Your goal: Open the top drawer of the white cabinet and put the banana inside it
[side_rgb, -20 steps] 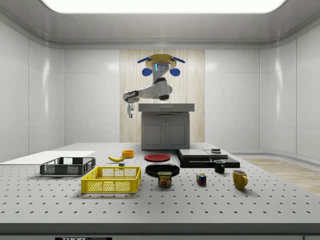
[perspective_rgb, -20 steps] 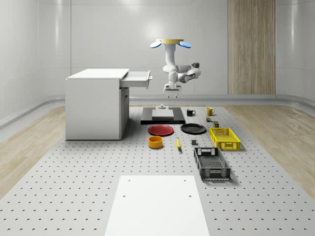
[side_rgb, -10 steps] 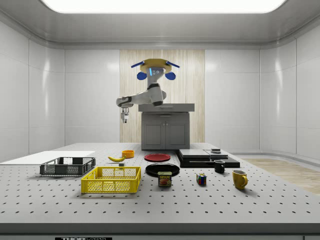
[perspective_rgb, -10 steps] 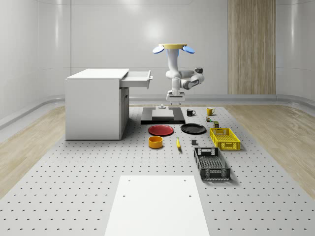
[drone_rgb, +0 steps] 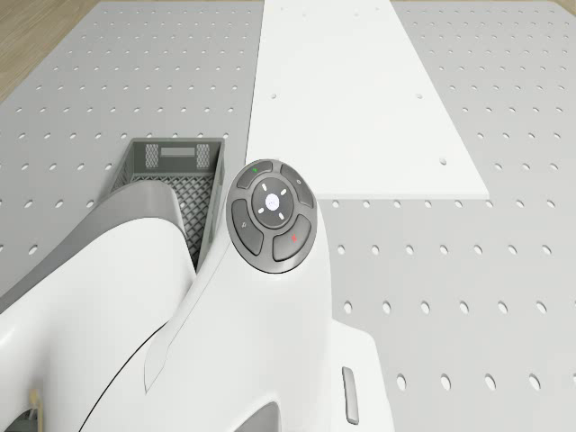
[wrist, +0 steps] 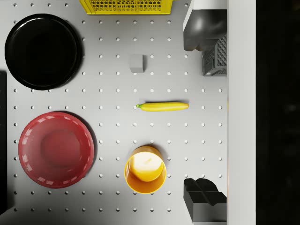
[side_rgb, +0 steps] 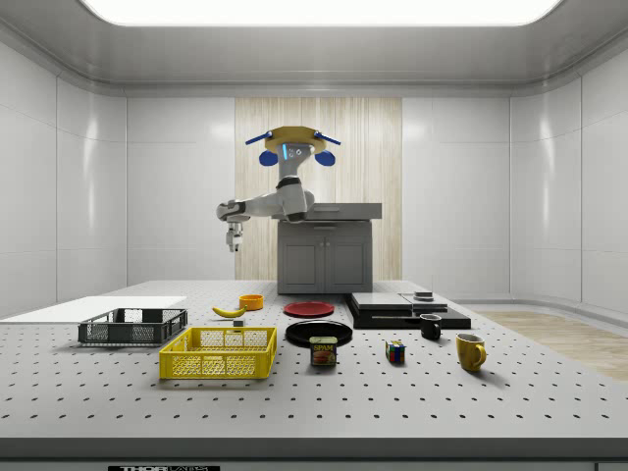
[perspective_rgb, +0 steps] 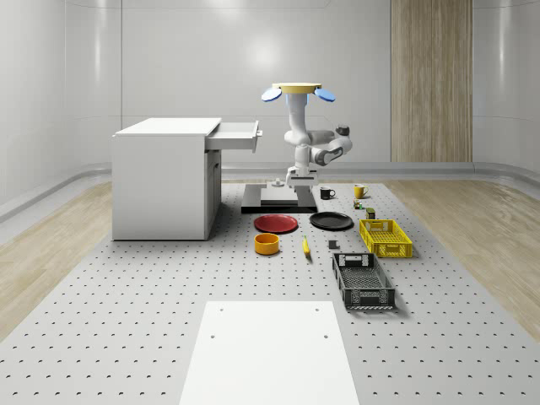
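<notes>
Drawer: I read the top drawer (perspective_rgb: 234, 135) of the white box-shaped cabinet (perspective_rgb: 164, 177) as already pulled out toward the whole-scene view's right, so fetching the fruit is the step in hand.

Drone: my yellow-topped quadrotor (perspective_rgb: 298, 89) hovers in the air beyond the table's far objects, just off the open drawer's front, above the black slab area.

Gripper: the white two-finger gripper (side_rgb: 234, 238) hangs down from the bent arm, well above the tabletop; the two dark fingertips (wrist: 205, 195) sit wide apart in the wrist view, so I take it as spread and carrying nothing.

Banana: the slim yellow banana (wrist: 163, 106) lies flat on the perforated grey table (perspective_rgb: 126, 295), between the small orange bowl (wrist: 145, 169) and a little grey cube (wrist: 137, 63), with the red plate (wrist: 55, 149) to one side.

Key relation: the banana sits almost directly under the wrist camera, far below. Its long axis appears to run across the line joining the fingertips, which suits a straight descent and a pinch across its narrow width.
</notes>
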Controlling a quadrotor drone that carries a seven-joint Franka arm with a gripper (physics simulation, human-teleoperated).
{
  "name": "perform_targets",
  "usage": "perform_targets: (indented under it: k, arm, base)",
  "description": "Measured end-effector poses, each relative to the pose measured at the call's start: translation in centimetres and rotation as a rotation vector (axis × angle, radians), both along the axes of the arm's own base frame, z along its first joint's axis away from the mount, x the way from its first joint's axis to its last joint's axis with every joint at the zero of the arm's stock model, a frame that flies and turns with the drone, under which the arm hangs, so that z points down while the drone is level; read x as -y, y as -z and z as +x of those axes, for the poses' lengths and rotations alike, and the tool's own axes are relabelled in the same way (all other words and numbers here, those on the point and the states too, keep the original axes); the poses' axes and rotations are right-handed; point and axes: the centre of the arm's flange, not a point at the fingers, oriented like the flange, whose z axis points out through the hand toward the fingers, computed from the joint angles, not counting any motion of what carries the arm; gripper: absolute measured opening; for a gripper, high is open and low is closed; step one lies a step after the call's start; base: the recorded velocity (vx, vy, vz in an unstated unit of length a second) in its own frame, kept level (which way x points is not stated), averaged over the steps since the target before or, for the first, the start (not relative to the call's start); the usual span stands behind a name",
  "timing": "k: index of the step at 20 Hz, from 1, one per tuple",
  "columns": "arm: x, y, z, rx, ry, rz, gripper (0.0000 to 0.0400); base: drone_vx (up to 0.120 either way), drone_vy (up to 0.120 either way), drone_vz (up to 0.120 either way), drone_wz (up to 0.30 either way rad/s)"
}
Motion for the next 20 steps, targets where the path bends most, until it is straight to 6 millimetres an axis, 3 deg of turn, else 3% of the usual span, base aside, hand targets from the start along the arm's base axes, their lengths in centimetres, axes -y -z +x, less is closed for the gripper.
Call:
perform_targets:
  k: [12,20]
  arm:
    - [0.0,0.0,0.0,0.0,0.0,0.0,0.04]
    - [0.0,0.0,0.0,0.0,0.0,0.0,0.04]
  base:
    - [0.117,0.0,-0.12,0.0]
    - [0.0,0.0,-0.12,0.0]
